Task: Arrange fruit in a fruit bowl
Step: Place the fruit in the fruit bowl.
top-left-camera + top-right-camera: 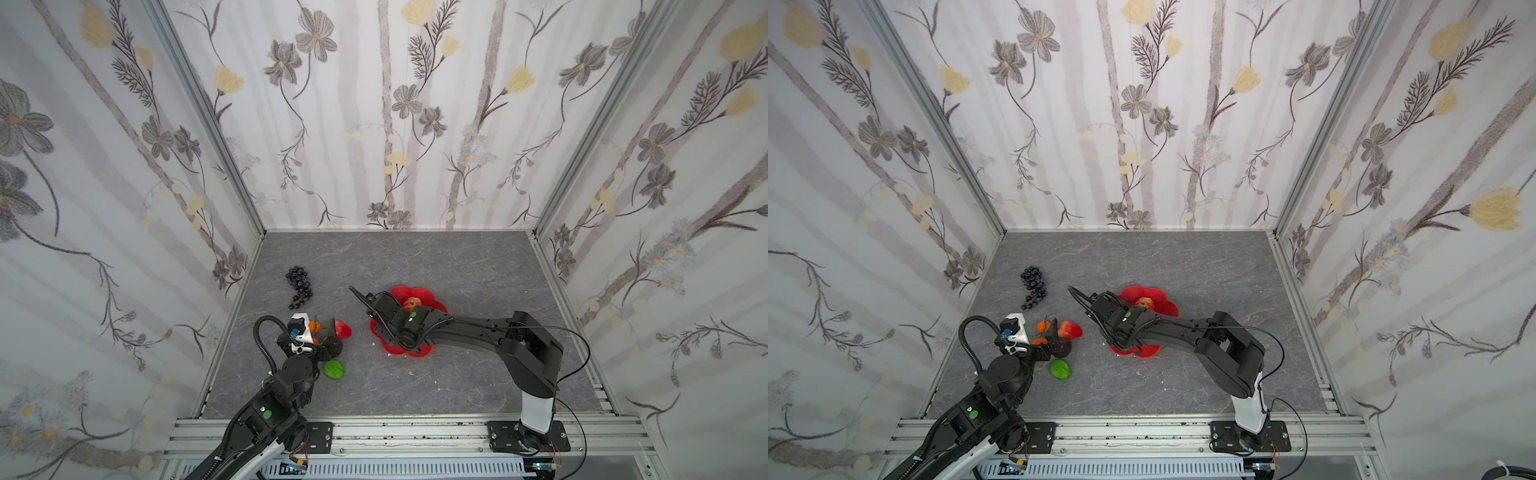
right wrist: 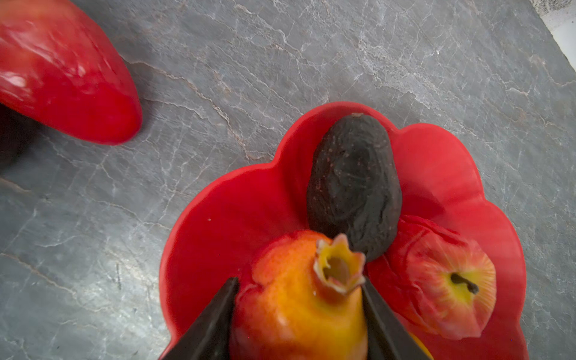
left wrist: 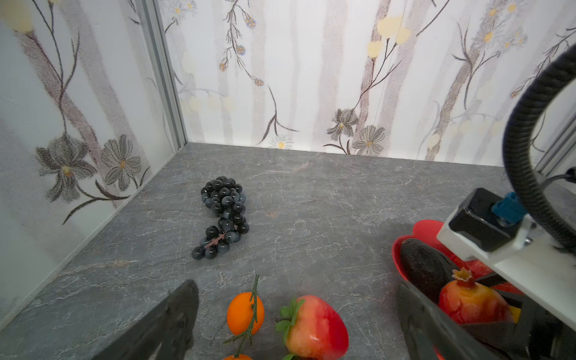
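The red scalloped fruit bowl [image 1: 430, 296] [image 2: 218, 233] holds a dark avocado [image 2: 353, 184], a red apple [image 2: 442, 280] [image 1: 412, 303] and a sliver of yellow fruit [image 2: 420, 347]. My right gripper [image 2: 299, 280] is shut on a red-and-yellow pomegranate [image 2: 296, 308] over the bowl; I cannot tell whether it rests on the dish. My left gripper [image 3: 296, 283] is open low over the table, its jaws on either side of an orange [image 3: 245, 313] and a strawberry [image 3: 314, 327]. A black grape bunch [image 3: 223, 218] [image 1: 299, 284] lies further back, and a green lime [image 1: 333, 370] lies beside the left wrist.
Patterned walls with metal corner posts enclose the grey stone table [image 1: 415, 257] on three sides. The right arm [image 1: 478, 328] stretches across the bowl's near half and hides it in both top views. A second orange [image 3: 238, 357] sits on the same stem.
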